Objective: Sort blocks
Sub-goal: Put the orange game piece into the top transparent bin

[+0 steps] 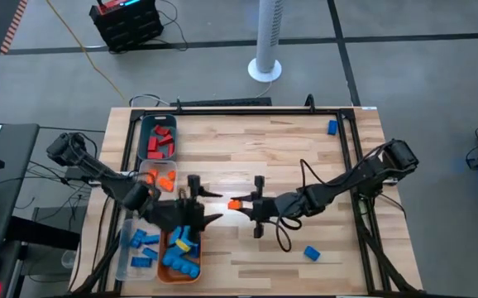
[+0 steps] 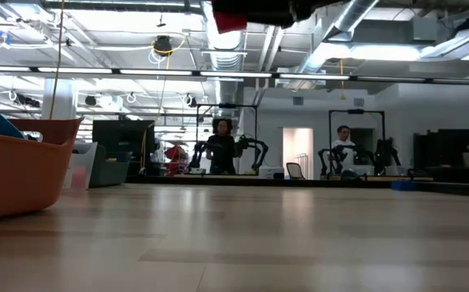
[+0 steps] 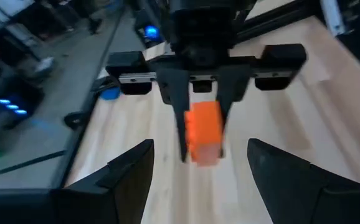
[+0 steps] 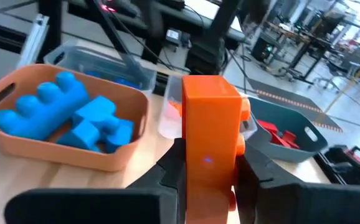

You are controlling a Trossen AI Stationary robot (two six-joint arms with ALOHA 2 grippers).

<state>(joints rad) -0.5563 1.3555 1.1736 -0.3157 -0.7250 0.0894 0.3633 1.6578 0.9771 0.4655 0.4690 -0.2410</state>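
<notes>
An orange block (image 4: 210,127) is gripped between the right gripper's (image 1: 241,204) closed fingers above the bench (image 1: 305,157), facing the left gripper's (image 1: 208,207) open, empty fingers, suggesting a mid-air handover is in hand, to be closed on next.

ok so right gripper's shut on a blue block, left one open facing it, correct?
Not blue: the right gripper is shut on an orange block, as the right wrist view shows. The left gripper is open facing it.
</notes>
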